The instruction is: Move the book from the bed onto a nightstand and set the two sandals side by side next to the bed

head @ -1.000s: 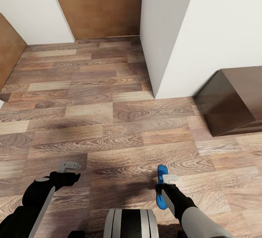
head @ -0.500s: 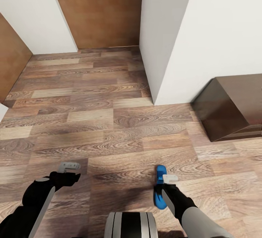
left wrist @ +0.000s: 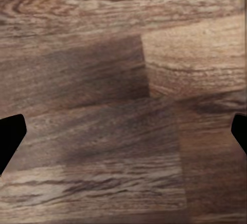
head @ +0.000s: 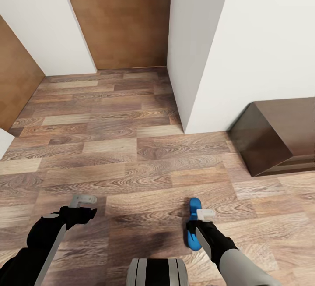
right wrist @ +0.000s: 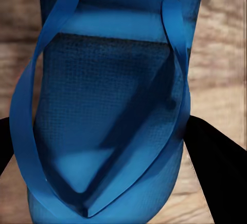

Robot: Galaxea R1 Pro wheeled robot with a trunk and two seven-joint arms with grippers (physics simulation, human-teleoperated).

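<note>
Over plank floor (head: pixel 131 154) | right hand (head: pixel 202 218) clamps sandal (head: pixel 194 224), lengthwise forward | left hand (head: pixel 83 200) open, empty

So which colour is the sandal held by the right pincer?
Bright blue, straps included; the sandal shows best in the right wrist view.

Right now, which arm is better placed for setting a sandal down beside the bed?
Right. The right gripper already holds a blue sandal; the left gripper is open over bare floor.
</note>
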